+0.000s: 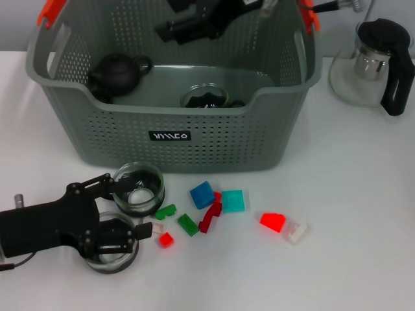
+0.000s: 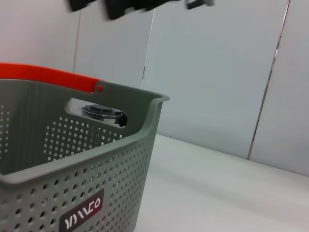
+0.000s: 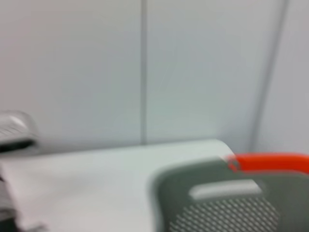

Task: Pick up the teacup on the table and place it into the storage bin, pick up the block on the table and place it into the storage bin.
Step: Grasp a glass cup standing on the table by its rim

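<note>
White table (image 1: 363, 259), left claw (image 1: 133, 210) open above teacups

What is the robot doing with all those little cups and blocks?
It is tidying things into the storage bin. Its left tool is above the table over two glass teacups, one by the bin and one nearer the robot. Its right tool hangs over the bin, where a black teapot and another glass cup already sit. Coloured blocks lie scattered on the table.

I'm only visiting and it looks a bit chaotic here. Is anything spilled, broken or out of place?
Nothing looks broken or spilled. Small coloured blocks lie scattered loosely on the table before the bin, some touching. Two glass cups stand upright by the left gripper; a black teapot sits in the bin.
</note>
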